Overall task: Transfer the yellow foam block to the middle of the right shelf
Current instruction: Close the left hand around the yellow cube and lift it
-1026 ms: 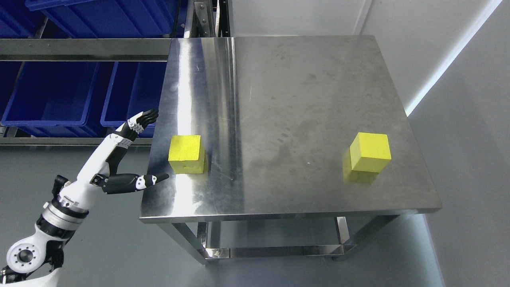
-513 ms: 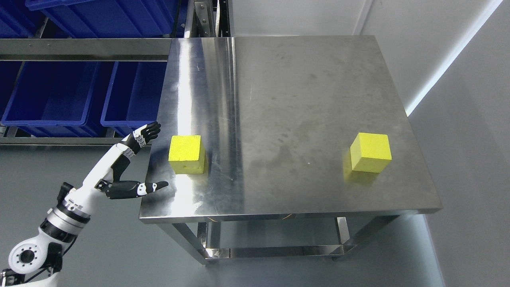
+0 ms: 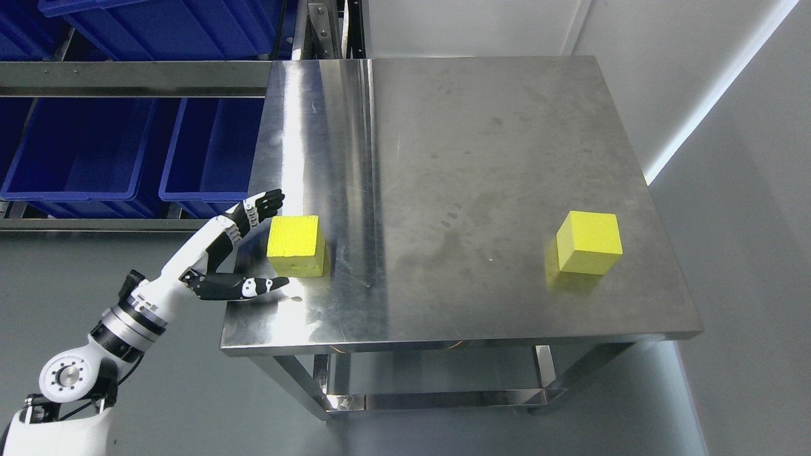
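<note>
Two yellow foam blocks sit on a steel table [image 3: 481, 158], one near the left edge [image 3: 294, 244] and one well apart toward the right [image 3: 589, 242]. The left hand [image 3: 237, 253] reaches in from the lower left with its fingers [image 3: 263, 204] spread and holding nothing; they lie just left of the left block's far corner, while the thumb [image 3: 266, 286] points right along the tabletop just in front of the block's near side. The block lies in the opening between fingers and thumb, ungrasped; whether the fingers touch it cannot be told. Blue bins [image 3: 82, 149] fill a rack [image 3: 127, 79] to the far left.
</note>
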